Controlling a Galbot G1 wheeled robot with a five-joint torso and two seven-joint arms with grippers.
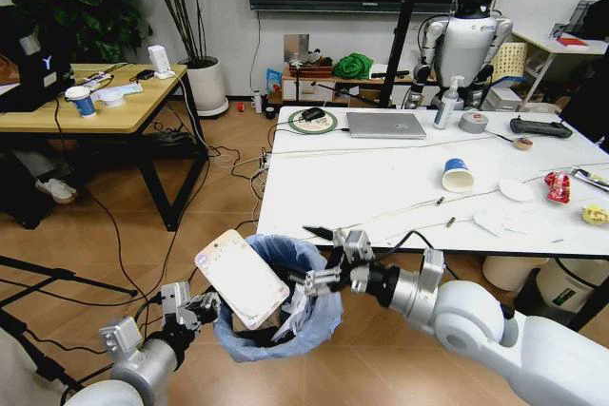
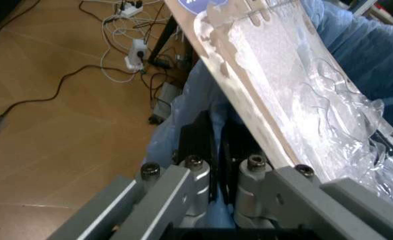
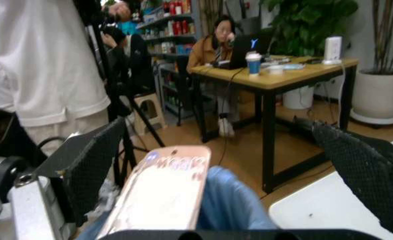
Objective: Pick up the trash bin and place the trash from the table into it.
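Note:
The trash bin, dark with a light-blue bag, hangs just off the near left corner of the table. My left gripper is shut on its rim. A white cardboard piece with clear plastic on it sticks up out of the bin. My right gripper is open right over the bin's mouth, nothing between its fingers. On the table lie a white-and-blue paper cup, a white lid, red and yellow wrappers and paper scraps.
A silver laptop and a grey tape roll sit at the table's far side. A wooden desk stands to the left, with cables on the floor between. Pale bins stand under the table's right end.

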